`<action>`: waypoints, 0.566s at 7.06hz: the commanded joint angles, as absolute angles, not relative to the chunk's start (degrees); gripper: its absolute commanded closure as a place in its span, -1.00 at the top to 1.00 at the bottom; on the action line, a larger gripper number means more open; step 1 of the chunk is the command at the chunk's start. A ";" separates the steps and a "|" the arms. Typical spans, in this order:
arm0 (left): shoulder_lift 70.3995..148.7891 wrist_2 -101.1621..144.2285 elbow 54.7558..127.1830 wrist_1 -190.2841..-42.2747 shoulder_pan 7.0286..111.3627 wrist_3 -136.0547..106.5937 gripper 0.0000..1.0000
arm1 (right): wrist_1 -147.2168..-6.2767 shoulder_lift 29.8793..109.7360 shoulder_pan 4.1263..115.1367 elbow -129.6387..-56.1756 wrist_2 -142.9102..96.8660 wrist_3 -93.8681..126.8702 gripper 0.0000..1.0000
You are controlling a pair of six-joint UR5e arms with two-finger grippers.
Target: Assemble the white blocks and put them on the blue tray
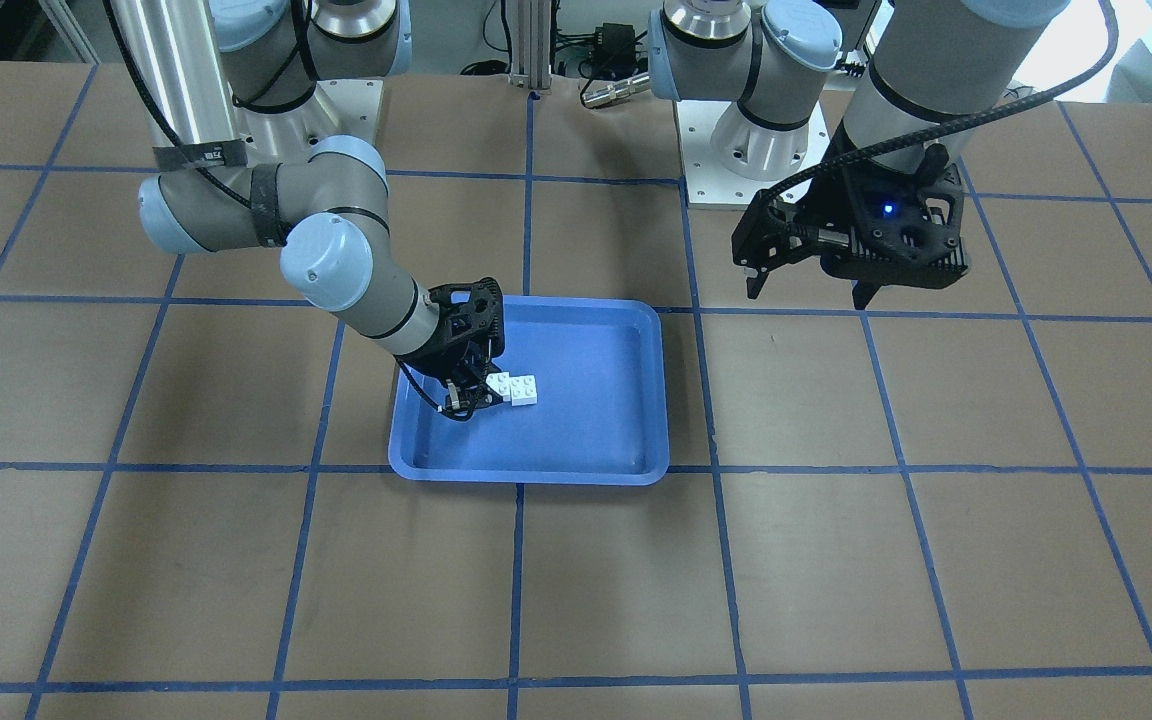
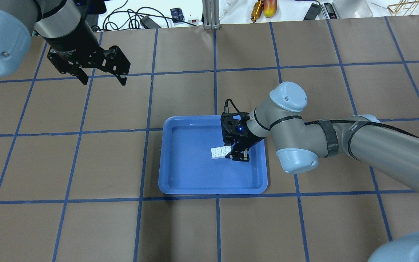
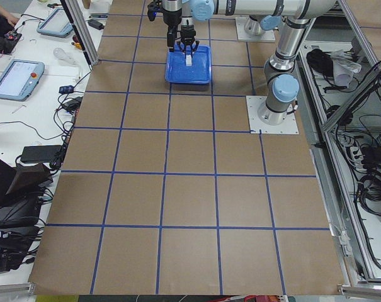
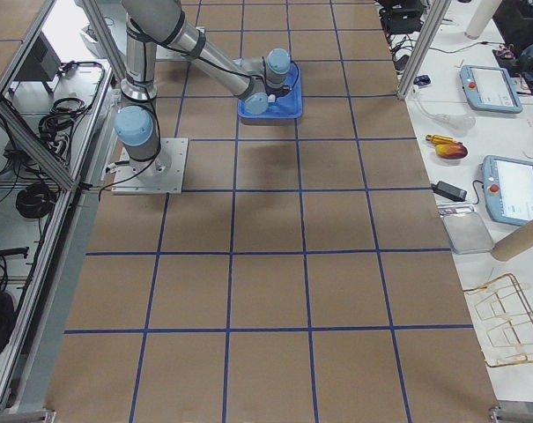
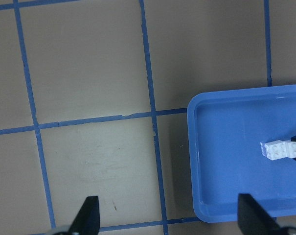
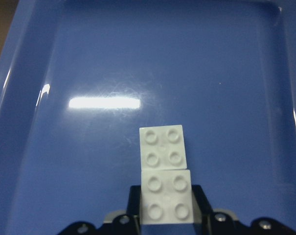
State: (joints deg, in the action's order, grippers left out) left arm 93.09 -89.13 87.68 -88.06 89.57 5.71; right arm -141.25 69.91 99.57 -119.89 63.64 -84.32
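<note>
Two white blocks [image 1: 513,388] lie side by side, joined into one short bar, on the floor of the blue tray [image 1: 596,450]. My right gripper [image 1: 461,405] is low inside the tray. In the right wrist view its fingers [image 6: 199,196] press both sides of the nearer block, and the far block [image 6: 162,147] sticks out ahead. The blocks [image 2: 219,152] and right gripper [image 2: 236,157] sit in the tray's [image 2: 187,174] right half in the overhead view. My left gripper [image 2: 104,82] hangs open and empty, high over the table, away from the tray.
The table is brown with a grid of blue tape lines [image 1: 716,470]. The left wrist view shows the tray [image 5: 221,161] at its right edge with the blocks [image 5: 280,149] in it. Cables and tools lie beyond the table's far edge [image 2: 260,7].
</note>
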 commanded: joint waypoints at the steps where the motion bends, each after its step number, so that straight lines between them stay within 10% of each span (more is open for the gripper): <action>1: 93.08 -89.03 87.63 -88.07 89.56 5.71 1.00 | -141.42 69.70 99.58 -119.97 63.63 -84.20 -0.60; 4: 93.08 -89.03 87.71 -88.07 89.56 5.80 1.00 | -141.59 69.61 99.67 -119.97 63.54 -83.41 -0.59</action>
State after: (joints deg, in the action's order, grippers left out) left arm 93.08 -89.03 87.70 -88.05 89.56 5.77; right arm -141.51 69.65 99.65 -119.97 63.57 -83.76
